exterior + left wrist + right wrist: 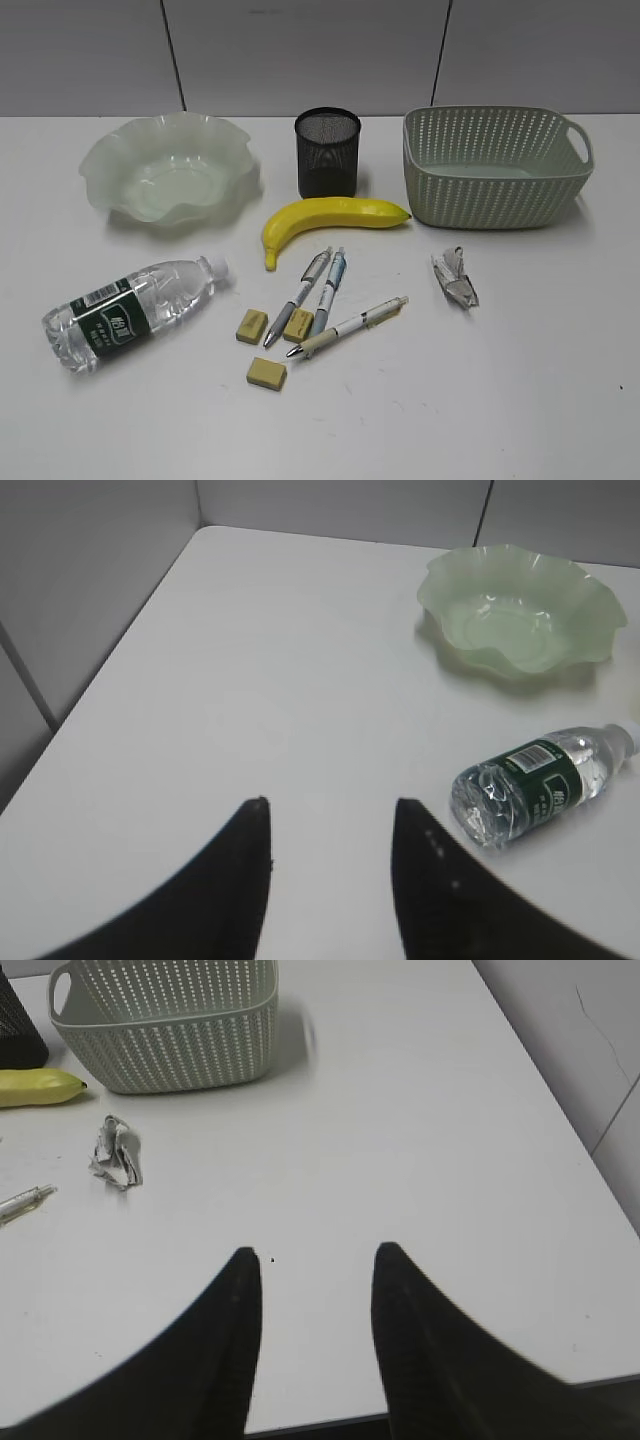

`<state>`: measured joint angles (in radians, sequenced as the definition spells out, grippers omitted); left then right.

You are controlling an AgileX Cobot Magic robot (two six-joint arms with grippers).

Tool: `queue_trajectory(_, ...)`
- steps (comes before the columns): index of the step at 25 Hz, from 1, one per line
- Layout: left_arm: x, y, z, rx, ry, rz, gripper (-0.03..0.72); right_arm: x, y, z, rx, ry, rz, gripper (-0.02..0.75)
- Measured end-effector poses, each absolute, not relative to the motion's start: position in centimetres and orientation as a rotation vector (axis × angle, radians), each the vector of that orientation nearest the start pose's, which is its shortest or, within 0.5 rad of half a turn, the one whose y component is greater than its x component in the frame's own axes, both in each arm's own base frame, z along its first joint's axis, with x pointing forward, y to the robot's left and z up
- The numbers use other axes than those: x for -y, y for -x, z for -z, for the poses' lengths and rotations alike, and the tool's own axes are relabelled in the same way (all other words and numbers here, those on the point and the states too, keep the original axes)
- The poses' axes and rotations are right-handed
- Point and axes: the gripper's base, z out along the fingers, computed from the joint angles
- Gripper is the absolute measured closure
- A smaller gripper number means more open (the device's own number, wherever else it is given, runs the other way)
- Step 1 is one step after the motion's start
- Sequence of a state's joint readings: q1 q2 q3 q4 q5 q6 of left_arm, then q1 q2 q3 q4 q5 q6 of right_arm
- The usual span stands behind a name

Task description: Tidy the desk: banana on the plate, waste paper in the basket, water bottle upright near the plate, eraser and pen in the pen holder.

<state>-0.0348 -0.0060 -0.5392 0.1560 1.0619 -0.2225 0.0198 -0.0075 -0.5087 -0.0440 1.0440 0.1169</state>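
Exterior view: slanted down over the desk (pixel 560 400) toward its rear edge. Wrist views: low over left and right edges, sharing plate (pixel 515 610) and basket (pixel 165 1025) with it

This looks like an office-style desk set up as a test station: a plain white counter (pixel 520 400) backed by grey partition panels (pixel 300 50) with dark seams. Desk supplies support that, with a black mesh pen holder (pixel 327 152) at the back, and pens (pixel 300 296) and yellowish erasers (pixel 266 373) scattered just in front of it.
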Motion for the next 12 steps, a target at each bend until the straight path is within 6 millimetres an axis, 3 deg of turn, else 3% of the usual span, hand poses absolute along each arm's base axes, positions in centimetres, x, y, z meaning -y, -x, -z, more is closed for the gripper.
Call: queue_trajectory(12, -1.27, 1.08, -28.87, -1.981, 0.198, -0.019, 0.381, 0.36, 0.64, -28.11, -2.008, -0.1, -0.035, 0.43)
